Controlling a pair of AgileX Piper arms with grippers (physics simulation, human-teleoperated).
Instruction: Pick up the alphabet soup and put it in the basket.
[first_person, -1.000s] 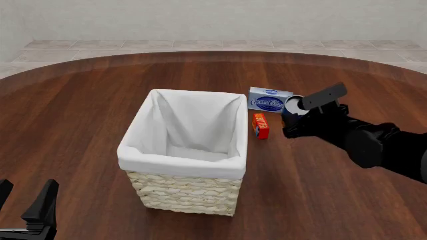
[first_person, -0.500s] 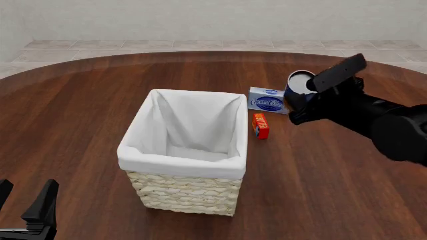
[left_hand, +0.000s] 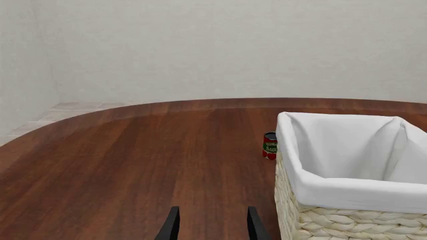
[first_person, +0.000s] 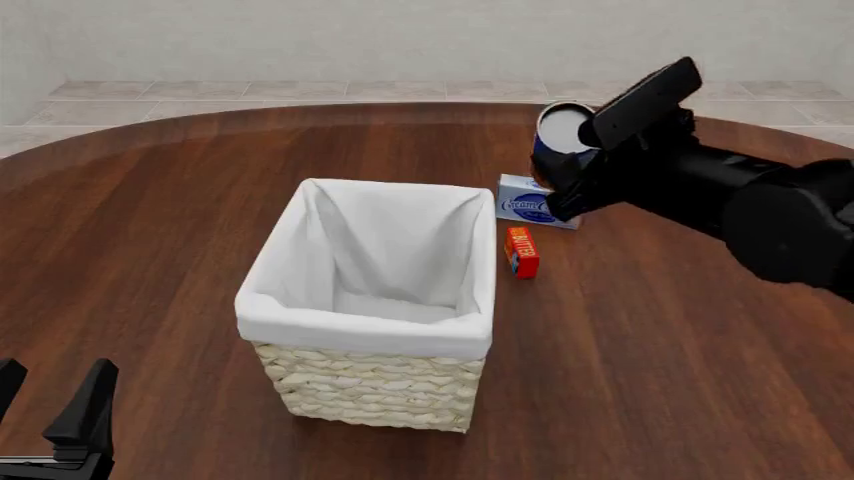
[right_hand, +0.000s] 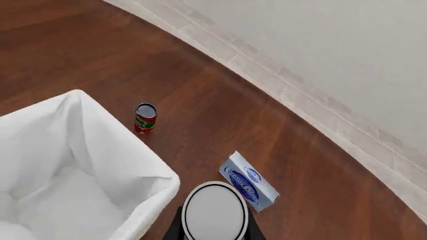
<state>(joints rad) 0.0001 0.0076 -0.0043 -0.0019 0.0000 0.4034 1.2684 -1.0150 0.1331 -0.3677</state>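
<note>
I had the alphabet soup (first_person: 563, 128) clamped in the right gripper (first_person: 577, 150) and lifted clear of the table, above the blue-and-white box (first_person: 537, 201) and beside the basket (first_person: 374, 318); carrying it over and dropping it in was left. My left gripper (first_person: 54, 420) sat parted and empty at the near edge. Only the wrist views showed a small red-and-green can (right_hand: 145, 118) behind the basket.

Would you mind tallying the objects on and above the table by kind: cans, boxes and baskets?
Cans: 2, the alphabet soup held in the right gripper and a red-and-green can.
Boxes: 2, a blue-and-white box and a small orange-red box.
Baskets: 1, the basket.
Total: 5.
</note>
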